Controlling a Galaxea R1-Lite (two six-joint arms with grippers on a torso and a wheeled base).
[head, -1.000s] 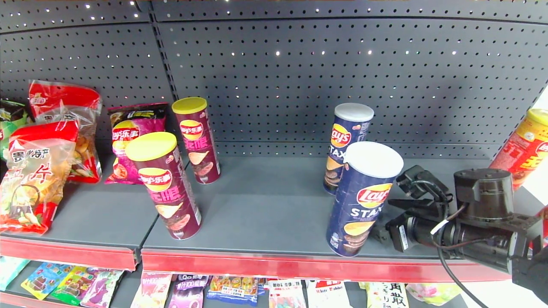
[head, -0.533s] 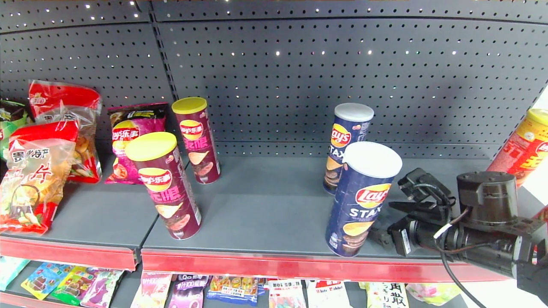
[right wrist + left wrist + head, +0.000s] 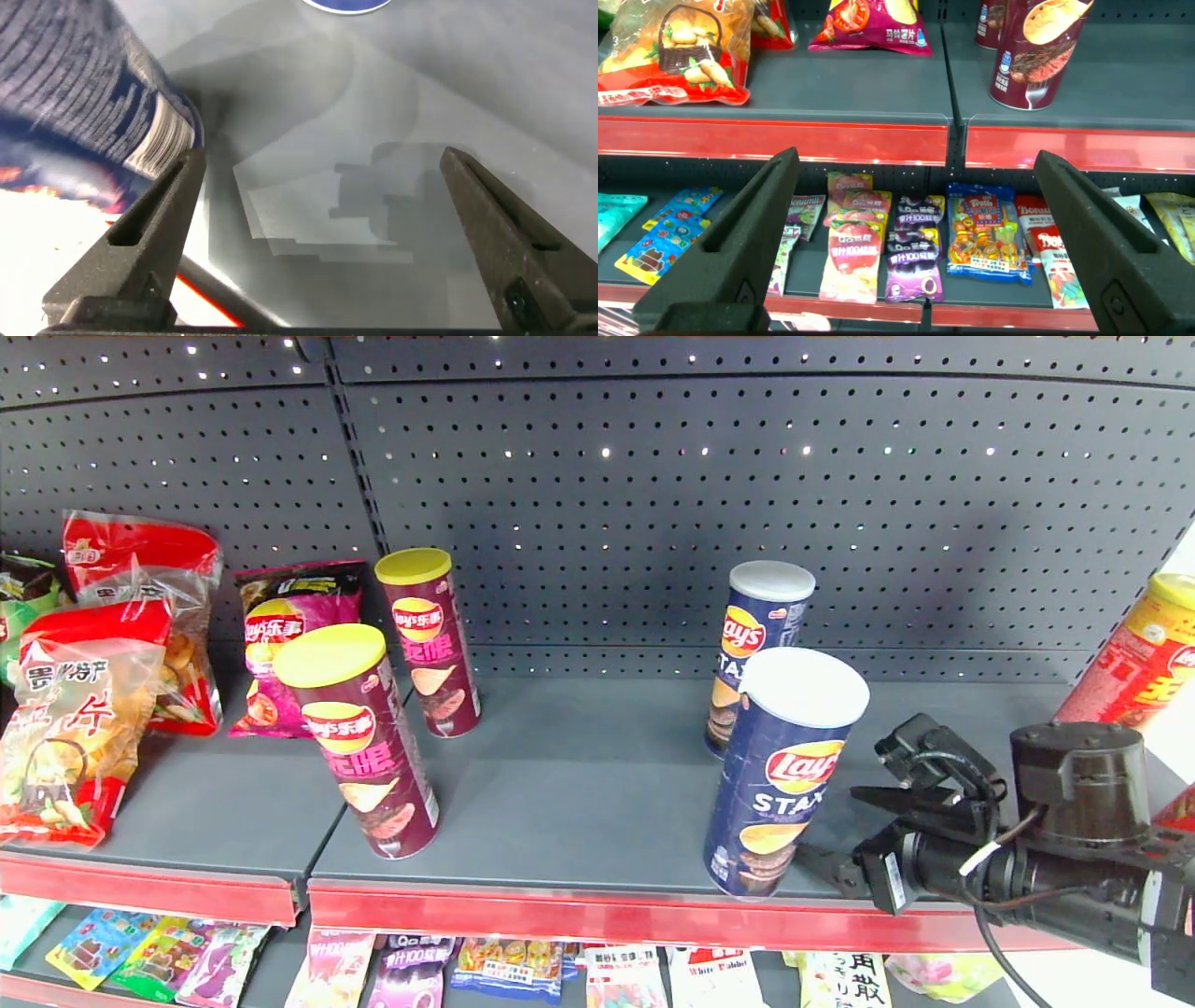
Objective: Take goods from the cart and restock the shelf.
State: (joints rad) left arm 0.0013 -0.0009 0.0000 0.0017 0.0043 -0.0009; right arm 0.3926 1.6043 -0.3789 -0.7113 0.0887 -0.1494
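A dark blue chip can with a white lid (image 3: pixel 784 775) stands near the front edge of the grey shelf (image 3: pixel 579 784), leaning slightly. My right gripper (image 3: pixel 826 821) is just to its right, low over the shelf, open. In the right wrist view the blue can (image 3: pixel 84 103) lies outside one finger (image 3: pixel 154 233), close against it, and bare shelf shows between the fingers. A second blue can (image 3: pixel 761 635) stands behind the first. My left gripper (image 3: pixel 915 233) is open with nothing in it, facing the lower shelf of candy bags (image 3: pixel 980 233).
Two purple cans with yellow lids (image 3: pixel 359 737) (image 3: pixel 429 639) stand left of centre. Snack bags (image 3: pixel 84 709) fill the left end. A red can (image 3: pixel 1134 658) leans at the far right. A red rail (image 3: pixel 607 915) edges the shelf front; open shelf lies between the purple and blue cans.
My right arm has moved only slightly, at the same height, beside the front blue can. The can now stands a bit more to the left.
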